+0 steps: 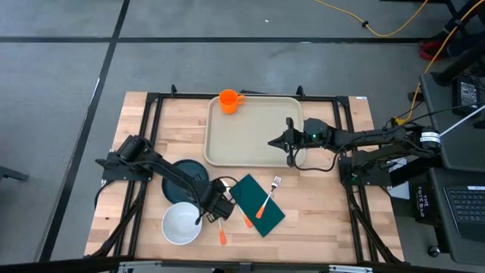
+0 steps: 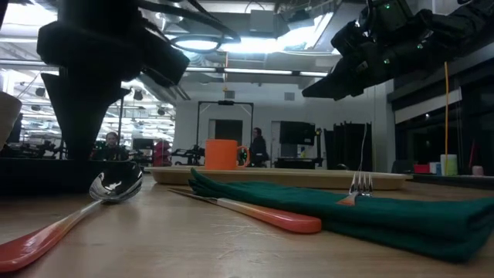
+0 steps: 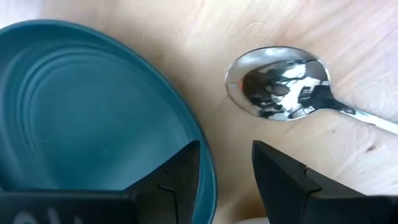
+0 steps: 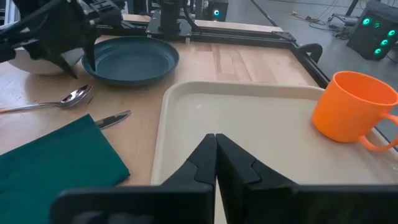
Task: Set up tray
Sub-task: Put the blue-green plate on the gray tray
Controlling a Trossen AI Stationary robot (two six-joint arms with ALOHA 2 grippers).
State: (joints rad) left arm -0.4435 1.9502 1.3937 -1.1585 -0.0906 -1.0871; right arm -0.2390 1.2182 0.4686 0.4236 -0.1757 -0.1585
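Beige plastic, smooth and matte: the tray (image 1: 254,140) lies on the far middle of the pale wood-plank table (image 1: 326,220), a wide rectangle with rounded corners and a low raised rim. An orange mug (image 1: 229,101), glossy, with a loop handle, stands upright in the tray's far left corner.

Right gripper (image 1: 289,142) hangs over the tray's right edge, its dark angular fingers (image 4: 239,163) pressed together, nothing between them.

Left gripper (image 1: 216,205) sits low at the near edge of the teal plate (image 1: 182,174), fingers (image 3: 283,177) a narrow gap apart, straddling the plate's rim without gripping it. The plate is round and shallow, with faint concentric rings in its satin surface. Just beside its rim lies a spoon (image 3: 280,84), with a polished mirror-bright oval bowl and an orange handle.

White bowl (image 1: 182,224), round and plain, sits near the table's front, just in front of the plate.

Dark green napkin (image 1: 258,205), folded cloth, soft-edged rectangle, lies skewed in front of the tray. A fork (image 1: 267,199) with steel tines and an orange handle rests on top of it; a knife (image 1: 244,216) with the same orange handle lies along its left edge.
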